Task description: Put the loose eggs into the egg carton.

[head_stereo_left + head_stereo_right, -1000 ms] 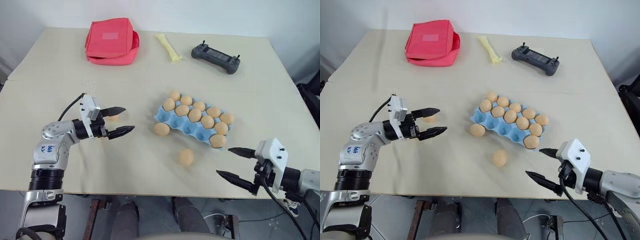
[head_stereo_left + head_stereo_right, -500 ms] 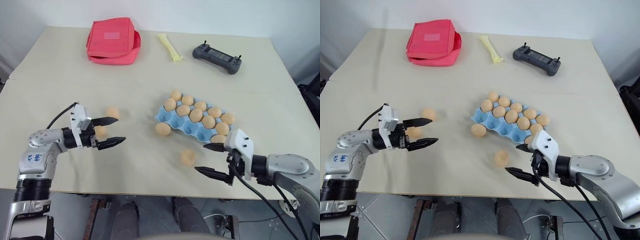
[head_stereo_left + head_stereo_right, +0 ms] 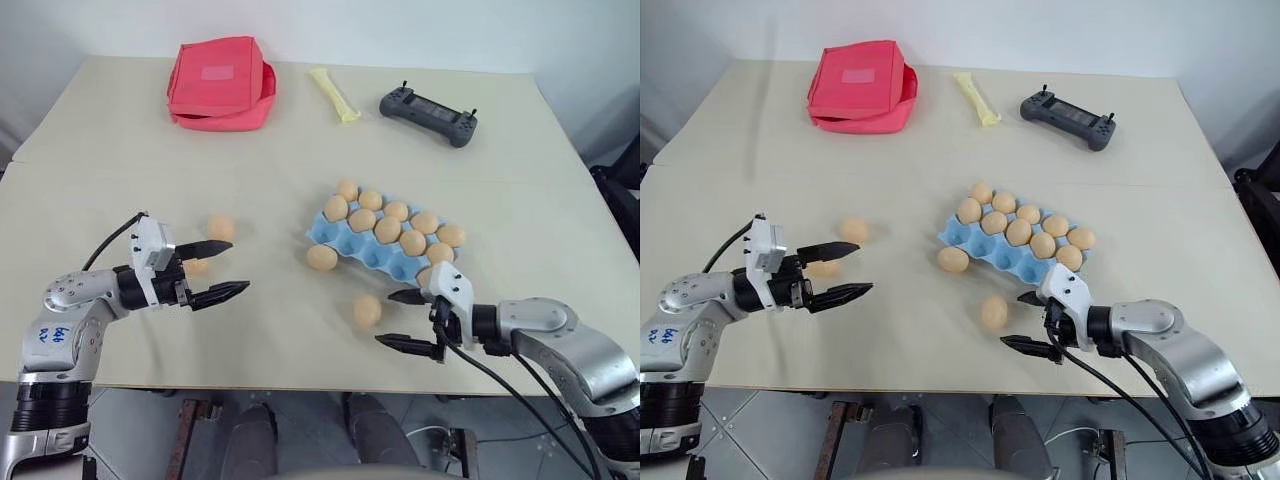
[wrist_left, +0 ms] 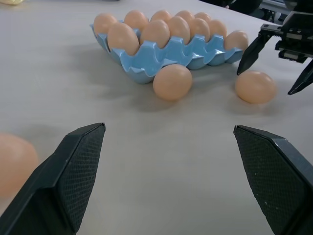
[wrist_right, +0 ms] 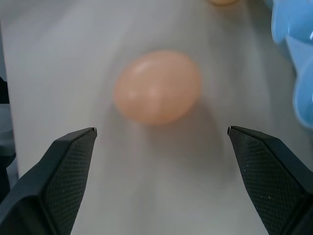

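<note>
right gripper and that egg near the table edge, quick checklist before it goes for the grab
1. Right gripper open: ok, fingers spread wide.
2. Nothing held in it: ok.
3. Target egg lined up: ok, the right wrist view shows it centred between the fingers, lying free on the table.
4. Fingers around the egg: not ok, it lies ahead of the tips.
5. Free cups in the egg carton: ok, the near row shows bare blue cups.
6. Left gripper out of the way: ok, open and empty, far to the left near two other loose eggs.

Eggs [image 3: 367, 310] smooth matt; carton [image 3: 372, 256] moulded, glossy; pouch [image 3: 220, 82] cloth.
</note>
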